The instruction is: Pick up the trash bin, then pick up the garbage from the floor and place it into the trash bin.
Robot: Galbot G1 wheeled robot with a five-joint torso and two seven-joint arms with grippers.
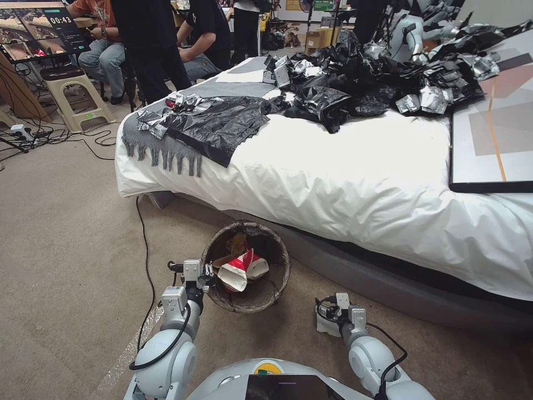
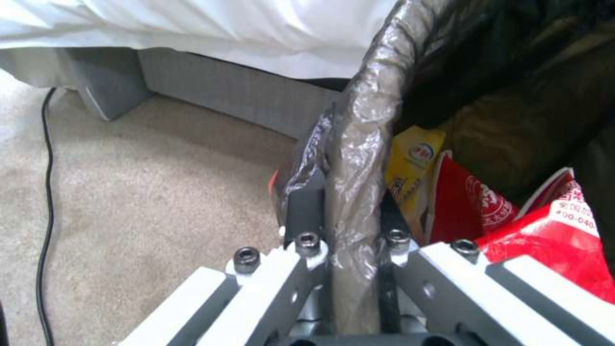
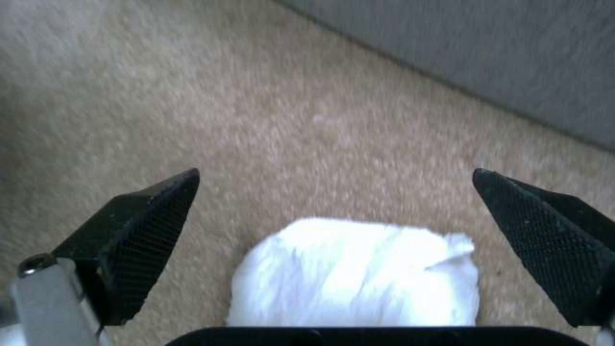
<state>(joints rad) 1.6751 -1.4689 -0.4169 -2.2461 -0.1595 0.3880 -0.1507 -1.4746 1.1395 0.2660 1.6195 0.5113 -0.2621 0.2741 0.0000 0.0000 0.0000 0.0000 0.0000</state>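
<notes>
The trash bin [image 1: 277, 278] is a small round bucket with a dark bag folded over its rim, held up off the carpet beside the bed. My left gripper [image 1: 210, 276] is shut on its near-left rim; in the left wrist view the fingers [image 2: 302, 211] pinch the bagged rim [image 2: 362, 144]. Garbage lies inside: a red-and-white wrapper [image 1: 240, 270] [image 2: 551, 230] and a yellow wrapper [image 2: 410, 166]. My right gripper [image 1: 326, 315] [image 3: 336, 175] is open, low over the carpet right of the bin. A white tissue wad [image 3: 359, 274] [image 1: 322, 326] lies between its fingers [image 3: 151, 240].
The bed [image 1: 361, 183] with its white cover runs just behind the bin, on a grey base [image 3: 499, 62]. A heap of black plastic bags [image 1: 355, 83] and a framed picture [image 1: 494, 128] lie on it. A black cable [image 1: 145, 244] crosses the carpet at left. Open carpet lies left.
</notes>
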